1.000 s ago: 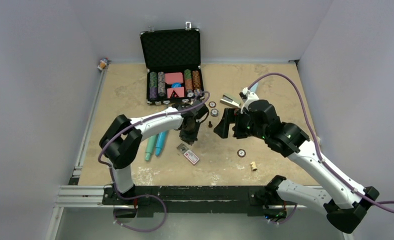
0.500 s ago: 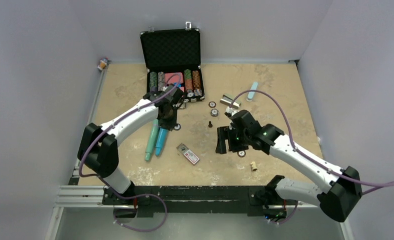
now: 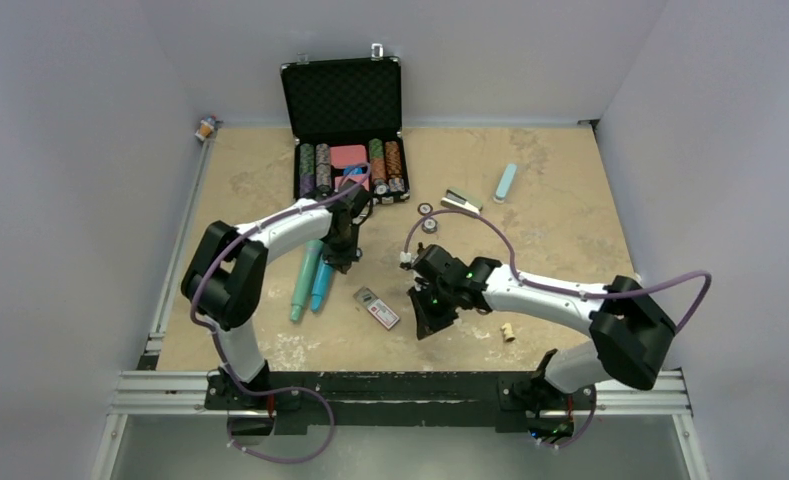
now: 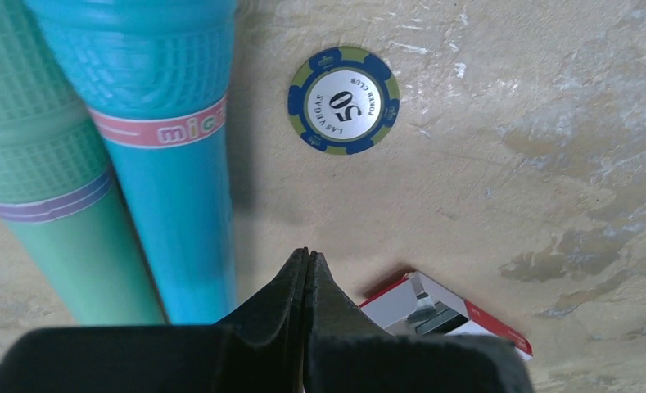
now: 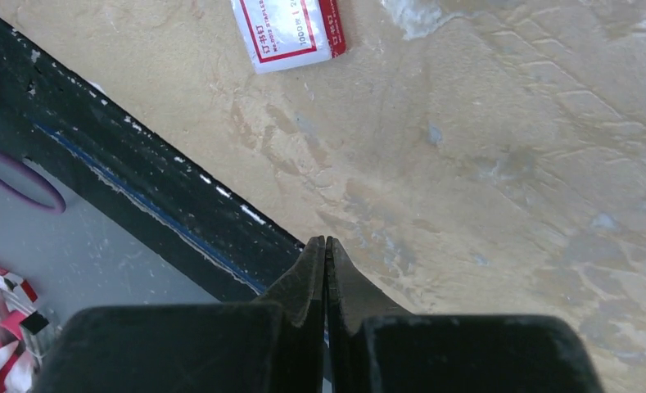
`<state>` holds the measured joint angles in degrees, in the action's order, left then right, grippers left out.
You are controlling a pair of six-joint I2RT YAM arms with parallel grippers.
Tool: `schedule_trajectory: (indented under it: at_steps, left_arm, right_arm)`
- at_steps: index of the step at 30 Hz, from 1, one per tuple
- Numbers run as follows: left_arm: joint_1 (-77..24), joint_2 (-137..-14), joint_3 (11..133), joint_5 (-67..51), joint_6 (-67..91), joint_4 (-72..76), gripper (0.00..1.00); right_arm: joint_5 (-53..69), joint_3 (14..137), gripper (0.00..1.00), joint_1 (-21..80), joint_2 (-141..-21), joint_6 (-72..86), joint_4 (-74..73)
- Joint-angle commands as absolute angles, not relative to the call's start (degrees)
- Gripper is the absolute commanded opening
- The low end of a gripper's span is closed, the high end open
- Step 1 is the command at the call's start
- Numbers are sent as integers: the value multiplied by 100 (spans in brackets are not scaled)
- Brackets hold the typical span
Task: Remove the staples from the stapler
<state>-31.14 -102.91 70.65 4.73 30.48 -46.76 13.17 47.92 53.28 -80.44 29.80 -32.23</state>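
Hard to call done: see the stapler (image 3: pixel 460 200) lying unheld on the table (image 3: pixel 570 230) just right of the poker case (image 3: pixel 342 100), with left tool (image 4: pixel 305 258) and right tool (image 5: pixel 325 246) both clamped shut, empty, well in front of that case.

left tool (image 4: pixel 306 257) closed, right tool (image 5: pixel 325 244) closed, both empty
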Motion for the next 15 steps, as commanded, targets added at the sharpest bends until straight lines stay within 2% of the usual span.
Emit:
schedule_trajectory:
  at_steps: [1, 15]
  left_arm:
    - [-3090, -10453, 6948, 155, 2919, -4250, 0]
    - [-3093, -10680, 6645, -427, 2760, -3950, 0]
  right_arm:
    - [1652, 4751, 0, 5331, -8260, 2927, -2554]
    - [2328, 4675, 0, 5325, -9104, 2830, -1711]
